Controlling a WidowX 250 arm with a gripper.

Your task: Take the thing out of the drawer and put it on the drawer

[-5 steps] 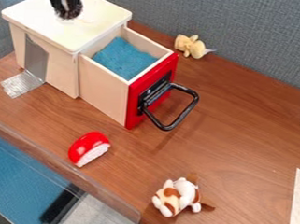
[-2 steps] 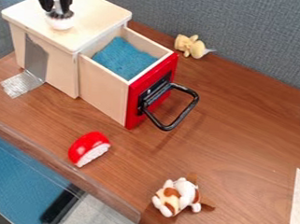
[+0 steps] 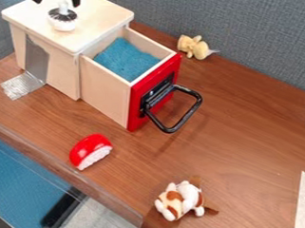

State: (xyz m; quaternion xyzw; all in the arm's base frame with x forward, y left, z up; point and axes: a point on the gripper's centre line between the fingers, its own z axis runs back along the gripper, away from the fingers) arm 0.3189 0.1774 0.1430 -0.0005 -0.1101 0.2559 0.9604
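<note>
- Brown table (image 3: 243, 129): spreads beneath everything, out to three o'clock and down to six.
- Wooden cabinet (image 3: 99, 16): stands at eleven o'clock, flat top facing up.
- Drawer (image 3: 104, 92): juts from the cabinet toward four o'clock, pulled open, with a blue lining (image 3: 127, 59) inside and a black handle (image 3: 188, 115) on its red front.
- Gripper (image 3: 57, 4): hangs over the cabinet top at eleven o'clock. Jaws spread wide, one to each side of the upright stem below, with gaps on both sides; apparently gripping nothing.
- Brown-and-white plush toy (image 3: 182, 200): lies between five and six o'clock, well apart from the cabinet.
- Red-and-white toy (image 3: 90, 151): rests at eight o'clock, near the table's edge.
- Yellow plush toy (image 3: 195, 46): lies at one o'clock, near the grey partition (image 3: 248, 29).
- Small white-and-dark knobbed thing (image 3: 62, 22): sits on the cabinet top at eleven o'clock, stem up, just below the jaws. Probably the thing meant by the task; out of the drawer and set down, so seemingly all but done. Leaves, at most, a straight lift clear without nudging the stem.
</note>
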